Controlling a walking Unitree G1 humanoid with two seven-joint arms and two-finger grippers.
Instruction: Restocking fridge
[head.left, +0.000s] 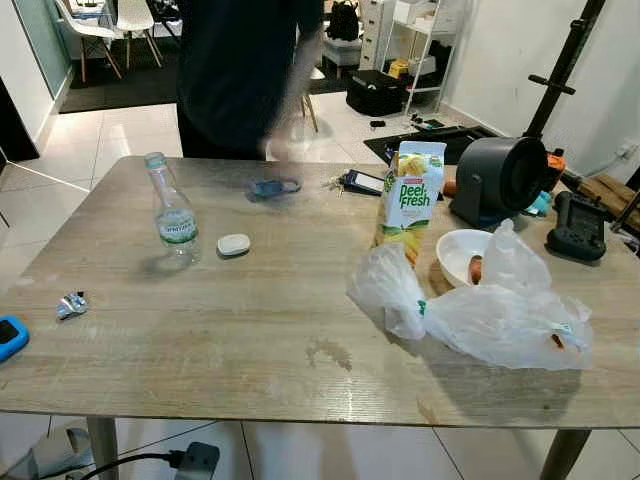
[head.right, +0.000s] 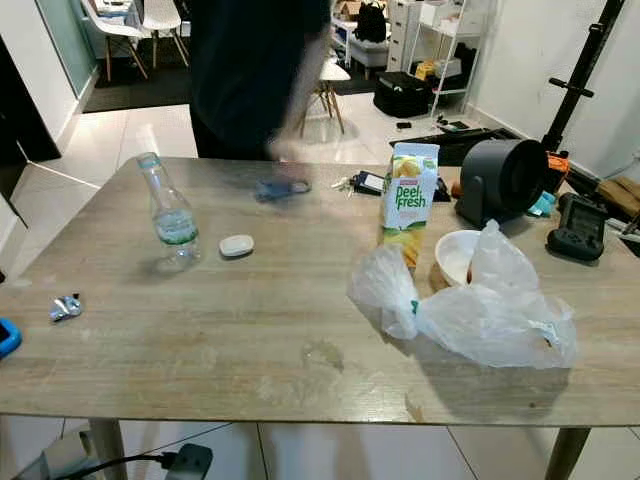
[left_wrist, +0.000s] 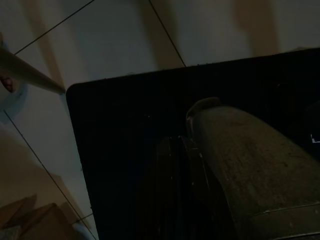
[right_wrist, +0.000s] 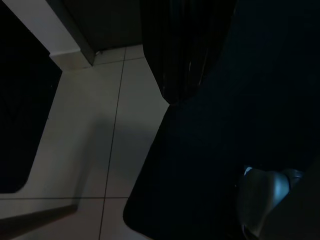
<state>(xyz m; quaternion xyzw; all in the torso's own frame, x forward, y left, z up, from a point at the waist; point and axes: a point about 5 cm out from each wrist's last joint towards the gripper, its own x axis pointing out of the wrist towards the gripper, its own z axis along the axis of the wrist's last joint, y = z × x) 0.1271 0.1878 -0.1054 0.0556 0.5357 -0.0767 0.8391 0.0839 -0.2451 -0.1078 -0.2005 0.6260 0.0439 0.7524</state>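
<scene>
A wooden surface (head.left: 250, 330) stood before the robot, with a person in dark clothes (head.left: 240, 70) on its far side, one blurred hand (head.left: 283, 140) hanging over the far edge just above a small blue object (head.left: 274, 187). The juice carton (head.left: 409, 200), a Peel Fresh pack, stood upright right of centre, touching the crumpled clear plastic bag (head.left: 490, 310) that sprawled in front of it and to its right. A white bowl (head.left: 462, 255) sat just behind the bag with something orange-brown in it, partly hidden by the plastic. A clear water bottle (head.left: 173, 212) with a green label stood upright on the left part of the surface, a small white oval case (head.left: 233, 244) just beside it. Near the left edge lay a crumpled bit of foil (head.left: 70, 305) and, at the very edge, a blue item (head.left: 10, 338). A dark grey round appliance (head.left: 500, 178) stood behind the carton to the right, and a black controller-like device (head.left: 576, 226) lay further right. Both wrist views were very dark: the left hand (left_wrist: 182, 185) and the right hand (right_wrist: 182, 55) hung low over a black mat and pale floor tiles, well apart from the carton and bottle up on the surface. Whether their fingers were clenched or released, I could not tell.
</scene>
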